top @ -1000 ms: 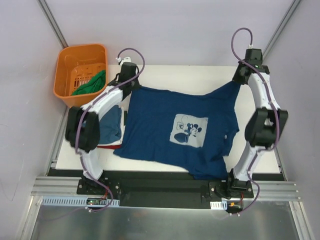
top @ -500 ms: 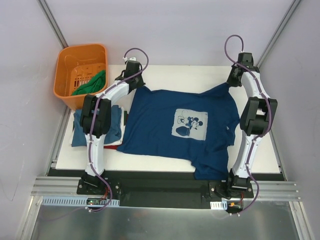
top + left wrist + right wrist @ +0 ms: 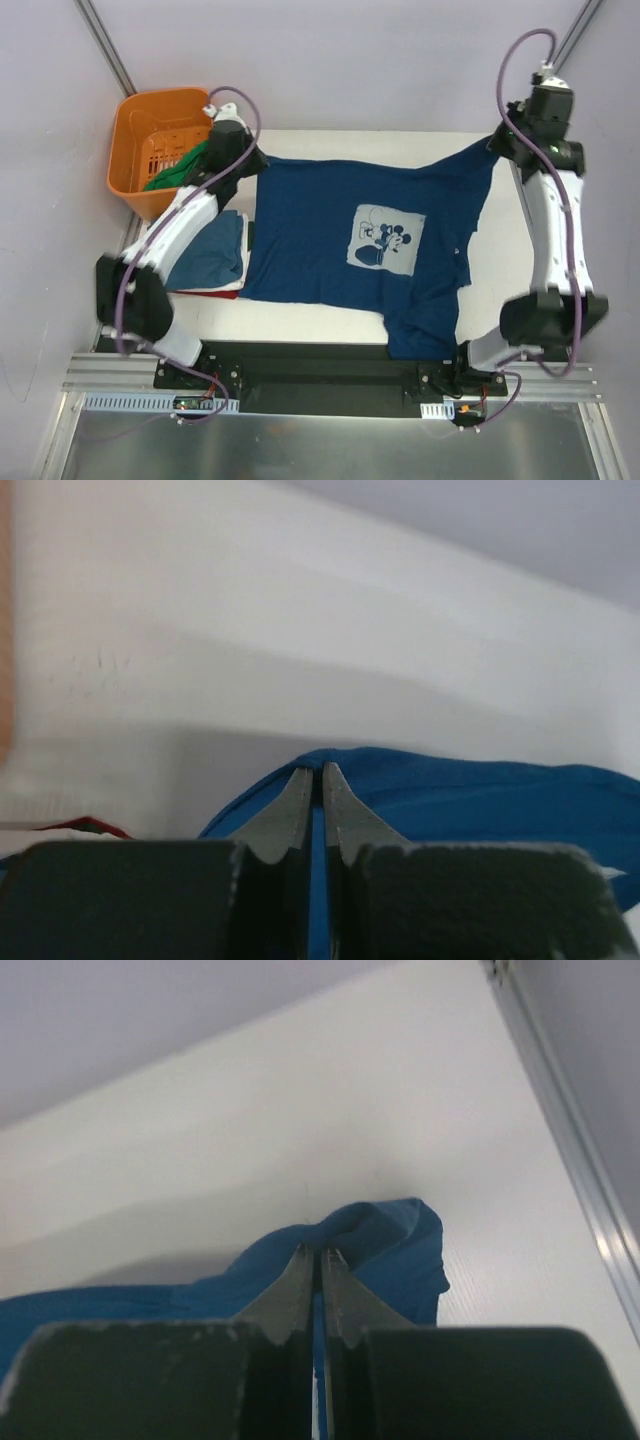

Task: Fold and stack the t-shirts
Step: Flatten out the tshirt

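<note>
**Item 1.** Orange plastic basket (image 3: 160, 140), far left, off the desk corner. A crumpled green cloth shirt (image 3: 185, 165) lies inside it.

**Item 2.** Small stack at the left edge of the white desk (image 3: 505, 290): a folded teal-blue shirt (image 3: 212, 255) on top, with a red shirt (image 3: 215, 293) showing as a sliver beneath it.

**Item 3.** Left pincer (image 3: 254, 160), clamped tight on the far left corner of the garment. The wrist view shows its tips (image 3: 316, 772) pinched together with blue cloth bunched round them.

**Item 4.** Dark navy cotton t-shirt (image 3: 330, 250), spread over the middle of the desk with its pale cartoon print (image 3: 385, 238) facing up. The far edge is drawn taut between the two pincers. The near right portion hangs over the front edge of the desk.

**Item 5.** Right pincer (image 3: 500, 143), closed on the far right corner. A puckered fold of cloth (image 3: 390, 1235) is caught at its tips (image 3: 316, 1252).

**Handling note.** The step appears to be spreading the shirt flat before folding it. Both corners should be held level and equally tensioned. The shirt wants drawing away from the front edge until the overhang lies on the desk, clear of the stack, and should then be lowered without slack so that no creases set in.
</note>
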Controlling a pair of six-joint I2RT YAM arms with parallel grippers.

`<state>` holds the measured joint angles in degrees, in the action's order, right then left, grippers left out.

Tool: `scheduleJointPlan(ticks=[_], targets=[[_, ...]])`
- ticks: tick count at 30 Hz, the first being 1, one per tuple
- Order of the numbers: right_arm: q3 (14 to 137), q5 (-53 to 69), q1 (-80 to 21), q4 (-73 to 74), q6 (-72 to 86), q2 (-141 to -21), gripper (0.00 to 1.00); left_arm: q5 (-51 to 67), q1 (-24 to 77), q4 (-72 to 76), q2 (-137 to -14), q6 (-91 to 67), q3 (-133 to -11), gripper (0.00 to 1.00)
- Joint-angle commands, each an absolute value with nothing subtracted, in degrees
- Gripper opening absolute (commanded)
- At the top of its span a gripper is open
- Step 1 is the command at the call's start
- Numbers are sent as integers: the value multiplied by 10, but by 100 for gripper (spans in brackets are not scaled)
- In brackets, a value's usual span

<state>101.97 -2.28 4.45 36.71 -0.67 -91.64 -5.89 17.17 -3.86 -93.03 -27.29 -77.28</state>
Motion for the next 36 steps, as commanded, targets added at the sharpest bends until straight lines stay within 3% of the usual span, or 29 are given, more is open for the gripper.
scheduleJointPlan(ticks=[1,8,14,18,25,31,36], targets=[[1044,-25,44,395,-1,-720,1,-28,169,-11,-710,-289,-725,0],[1205,-20,44,447,-9,-550,1,45,169,-40,-385,-303,-702,0],[1292,26,44,437,-19,-480,1,91,169,-97,-321,-314,-807,0],[1295,-16,44,417,-32,-452,1,144,169,-115,-331,-320,-866,0],[1221,-55,42,384,-60,-499,1,112,169,-111,-394,-320,-839,0],[1041,-86,43,273,-73,-582,1,35,169,-59,-543,-299,-759,0],[924,-100,44,180,-88,-703,1,-34,169,16,-767,-286,-735,0]])
